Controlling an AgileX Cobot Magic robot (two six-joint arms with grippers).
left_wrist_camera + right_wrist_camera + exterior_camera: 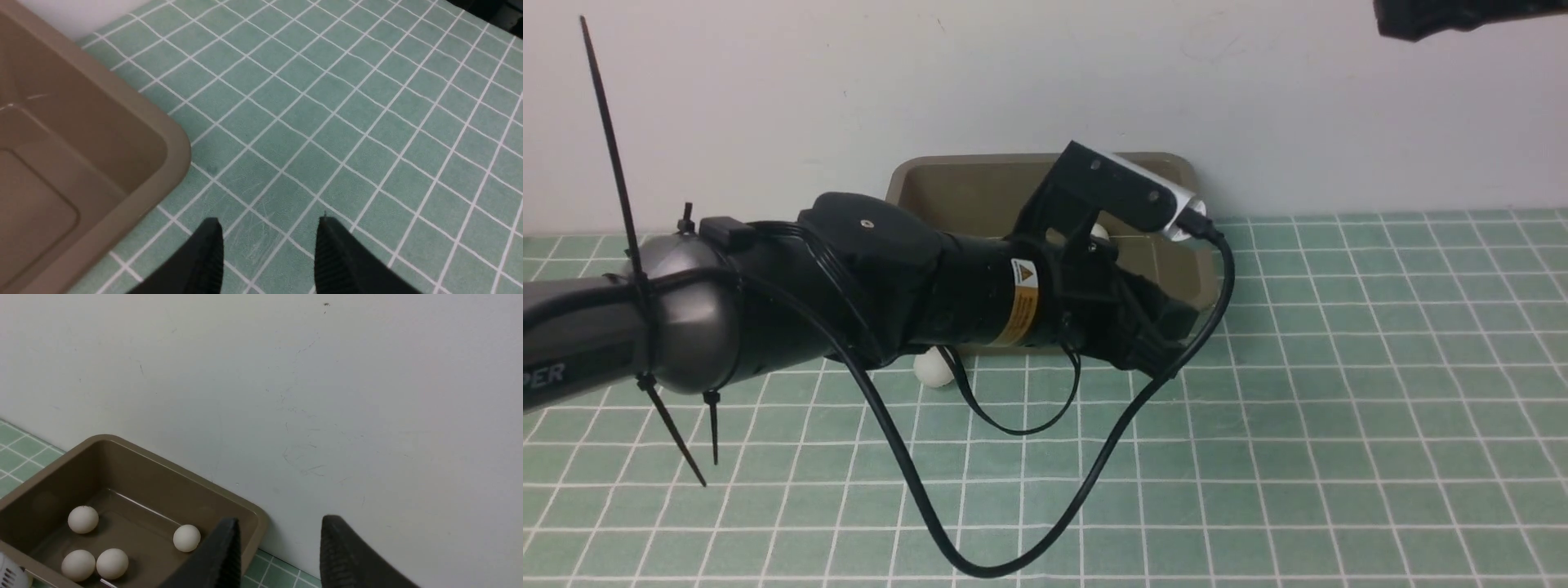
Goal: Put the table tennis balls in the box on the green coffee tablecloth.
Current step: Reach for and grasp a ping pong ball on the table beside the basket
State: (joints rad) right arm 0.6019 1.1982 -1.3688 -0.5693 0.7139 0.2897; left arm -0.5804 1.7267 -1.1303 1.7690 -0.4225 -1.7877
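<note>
Front view: the left arm (874,278) reaches across the green coffee tablecloth (1339,408) to the box (980,188). The right arm (1454,18) shows only as a dark piece at the top corner.
Box position: it sits at the far edge of the cloth, close against the wall (1045,73). That backing probably keeps it from sliding when balls drop in.
Balls inside: the right wrist view shows four table tennis balls (83,519) on the box floor. Two lie side by side and seem to touch, and the other two lie apart.
Ball outside: one white ball (934,369) lies on the cloth just beside the box's near wall, partly hidden under the left arm.
Left side: the left gripper (269,253) has its fingers apart with nothing between them. It hangs over bare cloth just beside a rounded corner of the box, outside the rim.
Right side: the right gripper (278,555) also has its fingers apart and is empty. It is raised and faces the wall above the box, likely to stay out of the left arm's way.
Stage: my judgement is that the task is nearly done, with one visible ball not yet in the box.
Next move: the left arm would need to come back toward the near wall and straddle that ball.
Risk: a light round ball may roll off at a glancing touch.
</note>
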